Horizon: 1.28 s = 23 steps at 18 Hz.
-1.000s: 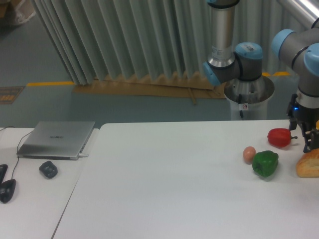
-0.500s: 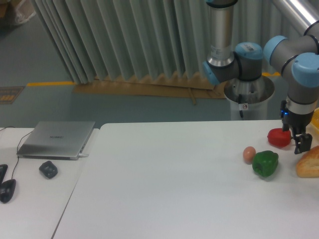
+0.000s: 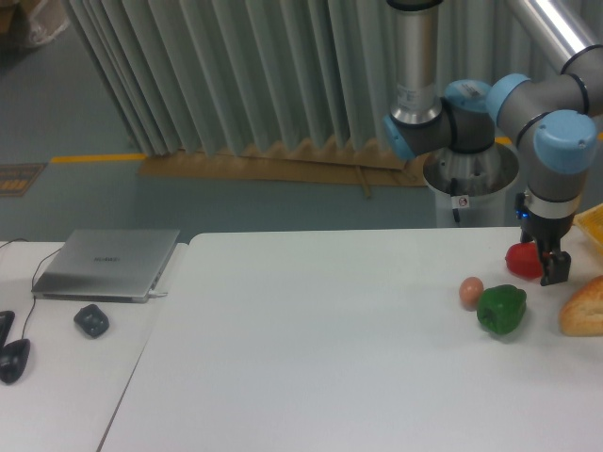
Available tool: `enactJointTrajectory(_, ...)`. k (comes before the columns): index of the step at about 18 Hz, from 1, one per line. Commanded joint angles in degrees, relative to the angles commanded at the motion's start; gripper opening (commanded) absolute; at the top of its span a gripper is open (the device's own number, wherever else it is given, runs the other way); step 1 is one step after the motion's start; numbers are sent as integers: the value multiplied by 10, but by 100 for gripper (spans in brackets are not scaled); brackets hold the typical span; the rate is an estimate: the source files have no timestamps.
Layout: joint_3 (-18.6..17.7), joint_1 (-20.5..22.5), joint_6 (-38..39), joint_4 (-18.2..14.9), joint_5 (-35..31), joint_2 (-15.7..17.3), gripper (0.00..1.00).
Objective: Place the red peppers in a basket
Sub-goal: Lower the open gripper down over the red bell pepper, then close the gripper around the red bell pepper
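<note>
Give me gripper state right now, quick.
Gripper: well above the table, near the red pepper; one finger visible to the pepper's right in the view. It is open.

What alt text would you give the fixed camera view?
A grey-and-blue robot arm's gripper reaches down over a glossy red bell pepper near the right edge of a white table. Nearby sit a green bell pepper, a pinkish-tan ball and a golden-brown bread loaf.

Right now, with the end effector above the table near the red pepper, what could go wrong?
The end effector hovers above the table near the red pepper, and the round, glossy pepper may slip or roll away. The green pepper and bread loaf lie close and could get bumped. Only a corner of the basket shows, so placement is hard to verify.
</note>
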State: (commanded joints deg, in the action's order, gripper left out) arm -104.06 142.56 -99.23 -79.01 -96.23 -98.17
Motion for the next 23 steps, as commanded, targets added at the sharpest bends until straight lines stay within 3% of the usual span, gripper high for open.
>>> enactJointTrajectory(5,-4,-20,-20,-3,-43,1,100)
enactJointTrajectory(13,-7,-23,-120,-3,-125,-4,100)
enactJointTrajectory(18,-26,-23,-143,0,-168,-4,100)
enactJointTrajectory(23,-58,-26,-134,61,-154,-15,100)
